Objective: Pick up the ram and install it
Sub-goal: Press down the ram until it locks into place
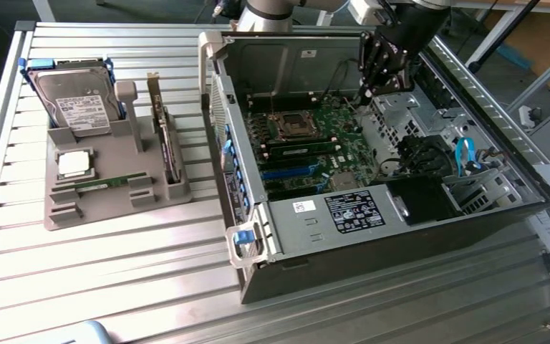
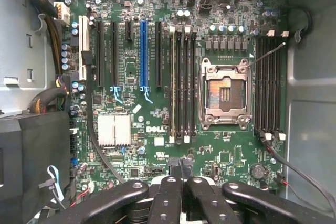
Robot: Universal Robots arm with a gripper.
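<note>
The ram (image 1: pixel 111 183) lies flat in a groove of the grey holder (image 1: pixel 112 208) on the slatted table (image 1: pixel 84 272), at approx 9 o'clock from the open PC case (image 1: pixel 256 236) in the exterior view, w/ the silver processor (image 1: pixel 72 163) just beside it and bare table toward the case wall. Wrist view adds the motherboard (image 2: pixel 157 145): empty CPU socket (image 2: pixel 226 94), and one stick (image 2: pixel 172 85) seated in the slot row beside it. Gripper (image 2: pixel 181 169) hangs inside the case over the board's far end, fingers pressed together, holding nothing, well apart from the ram.
</note>
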